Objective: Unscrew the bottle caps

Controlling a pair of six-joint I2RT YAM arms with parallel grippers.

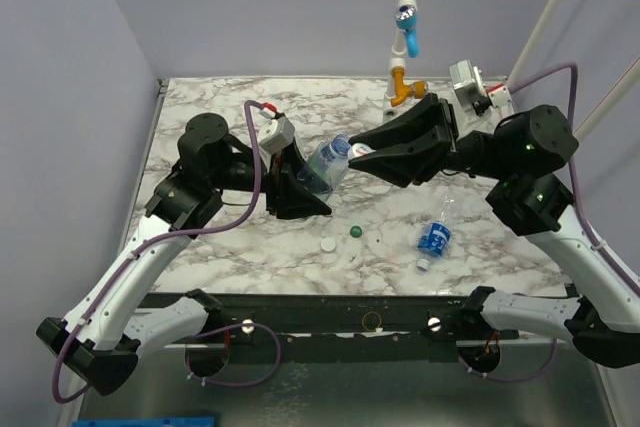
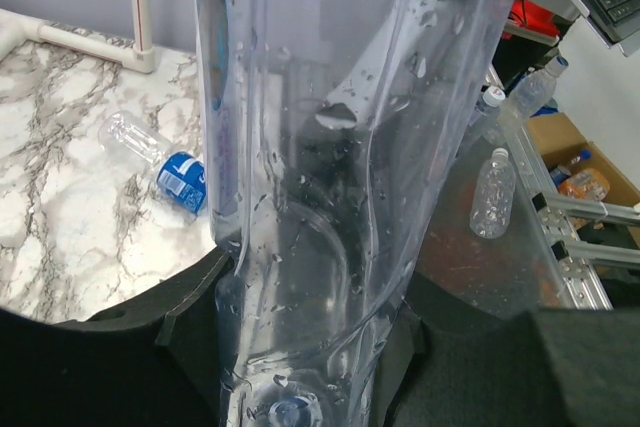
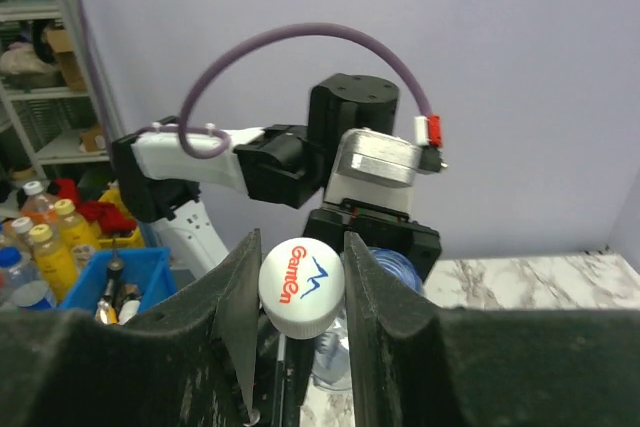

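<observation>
Left fingers [image 2: 110, 367] clamped bottle [image 2: 300, 167] mid-frame — right fingers [image 3: 385, 327] pinched white cap [image 3: 302, 285]. Step needed firm anticlockwise twist, bottle kept rigid — slip seemed likely otherwise.

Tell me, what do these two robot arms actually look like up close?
Both the left arm and right arm have white shells with chunky black round joints. A purple cable loops along each, ending by a silver box with a red plug. The fingers are broad, black and wedge-shaped, with a matte, foam-like surface.
</observation>
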